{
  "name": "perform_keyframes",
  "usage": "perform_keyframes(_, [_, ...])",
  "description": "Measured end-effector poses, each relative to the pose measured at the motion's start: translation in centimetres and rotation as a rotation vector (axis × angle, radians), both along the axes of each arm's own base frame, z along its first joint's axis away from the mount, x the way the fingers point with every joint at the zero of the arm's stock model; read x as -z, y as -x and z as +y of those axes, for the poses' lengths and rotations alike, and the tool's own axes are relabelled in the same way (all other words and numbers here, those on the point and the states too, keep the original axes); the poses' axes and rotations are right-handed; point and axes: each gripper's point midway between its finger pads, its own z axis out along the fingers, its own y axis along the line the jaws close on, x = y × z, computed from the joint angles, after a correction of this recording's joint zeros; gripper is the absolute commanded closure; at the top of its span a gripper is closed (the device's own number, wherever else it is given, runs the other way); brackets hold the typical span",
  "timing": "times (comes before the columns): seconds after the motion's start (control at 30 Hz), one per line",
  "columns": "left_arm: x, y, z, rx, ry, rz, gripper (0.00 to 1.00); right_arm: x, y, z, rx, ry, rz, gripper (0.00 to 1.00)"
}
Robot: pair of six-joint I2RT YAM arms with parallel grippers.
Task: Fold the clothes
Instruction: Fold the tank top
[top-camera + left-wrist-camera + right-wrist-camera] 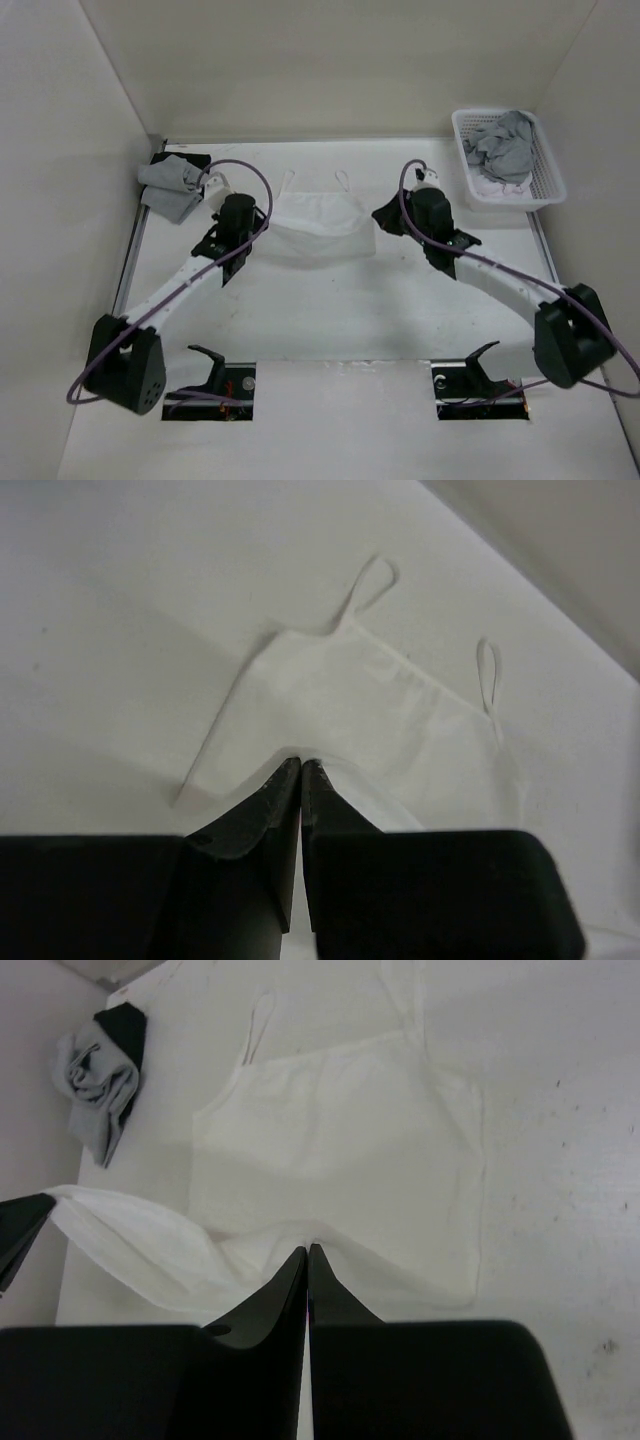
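Garment [320,228] lies at upper centre of the top view, cord loops toward the frame's top, with left gripper [301,763] and right gripper [308,1250] clamped shut on its fabric, one at either side.

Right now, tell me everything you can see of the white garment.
The garment is plain white, thin and soft-looking, with two thin cord loops at its far edge. Its far part lies mostly flat and slightly wrinkled on the table between the arms. The left fingers and right fingers are shut on its near edge, one toward each side. The fabric puckers at each pinch and sags between them.
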Motion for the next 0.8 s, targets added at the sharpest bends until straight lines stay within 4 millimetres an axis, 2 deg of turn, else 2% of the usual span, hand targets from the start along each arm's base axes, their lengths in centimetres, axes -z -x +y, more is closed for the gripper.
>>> perform_keyframes(0.2, [-0.6, -9.6, 0.3, -0.071, 0.018, -0.04, 0.97, 0.2, -9.4, -0.2, 0.042, -0.011, 0.022, 0.95])
perform_keyframes(0.3, [-0.1, -14.5, 0.5, -0.09, 0.026, -0.053, 0.92, 0.2, -14.5, -0.3, 0.054, -0.034, 0.021, 0.93])
perform_keyframes(0.37, [0.9, -17.5, 0.7, -0.096, 0.029, -0.051, 0.79, 0.4, -17.9, -0.3, 0.062, -0.053, 0.015, 0.79])
perform_keyframes(0.43, [2.5, -19.6, 0.8, -0.094, 0.029, -0.035, 0.67, 0.9, -20.9, -0.3, 0.068, -0.07, 0.014, 0.57])
perform_keyframes(0.47, [3.5, -20.2, 1.0, -0.092, 0.025, -0.019, 0.63, 1.5, -21.9, -0.3, 0.068, -0.073, 0.02, 0.53])
perform_keyframes(0.5, [4.6, -20.4, 1.3, -0.093, 0.025, 0.001, 0.6, 2.1, -22.7, -0.3, 0.069, -0.074, 0.027, 0.47])
perform_keyframes(0.6, [6.8, -19.5, 2.0, -0.096, 0.016, 0.056, 0.58, 4.3, -22.6, -0.6, 0.07, -0.057, 0.083, 0.49])
perform_keyframes(0.67, [7.4, -18.1, 2.6, -0.099, 0.014, 0.073, 0.62, 5.3, -21.5, -0.7, 0.069, -0.042, 0.106, 0.61])
perform_keyframes(0.73, [7.9, -15.2, 2.9, -0.095, 0.01, 0.096, 0.65, 6.3, -19.5, -1.2, 0.073, -0.021, 0.132, 0.82])
perform_keyframes(0.77, [8.1, -13.6, 2.9, -0.091, 0.011, 0.106, 0.65, 6.7, -18.0, -1.5, 0.076, -0.01, 0.15, 0.89])
perform_keyframes(0.8, [8.2, -11.9, 2.7, -0.083, 0.014, 0.114, 0.65, 7.0, -16.6, -1.7, 0.079, -0.004, 0.161, 0.93])
